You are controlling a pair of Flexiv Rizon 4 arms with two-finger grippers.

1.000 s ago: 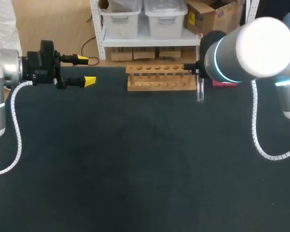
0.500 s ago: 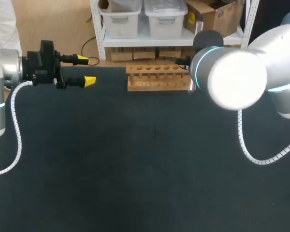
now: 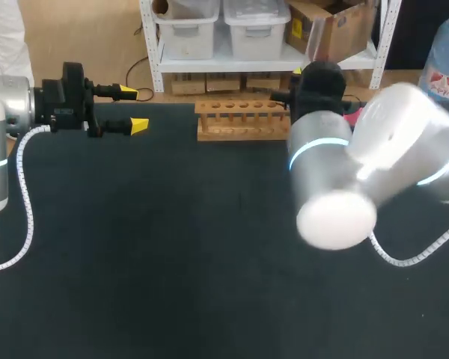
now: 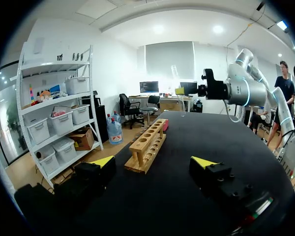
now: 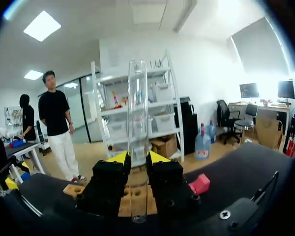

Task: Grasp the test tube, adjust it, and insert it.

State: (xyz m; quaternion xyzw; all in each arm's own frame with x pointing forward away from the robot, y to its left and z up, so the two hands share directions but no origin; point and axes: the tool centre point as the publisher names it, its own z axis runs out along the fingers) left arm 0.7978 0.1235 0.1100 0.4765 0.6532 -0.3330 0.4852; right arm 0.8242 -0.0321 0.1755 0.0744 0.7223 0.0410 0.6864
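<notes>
The clear glass test tube (image 5: 137, 123) stands upright between the yellow-tipped fingers of my right gripper (image 5: 137, 160), which is shut on its lower part. The left wrist view shows the same tube (image 4: 177, 78) held above the far end of the wooden rack (image 4: 147, 147). The rack (image 3: 243, 120) lies at the table's back edge, its row of holes empty. In the head view the gripper shows at the rack's right end, with the tube's upper part above it. My left gripper (image 3: 131, 109) hovers at the back left, open and holding nothing.
A small pink object (image 5: 200, 184) lies on the dark table (image 3: 172, 247) to the right of the rack, and shows beside my right arm (image 3: 352, 114) in the head view. White cables hang from both arms over the table's sides.
My right arm has swung its wrist round, and the tube that hung down beside the rack's right end now points up. The arm's bulk dropped toward the front. The left arm stayed still.
</notes>
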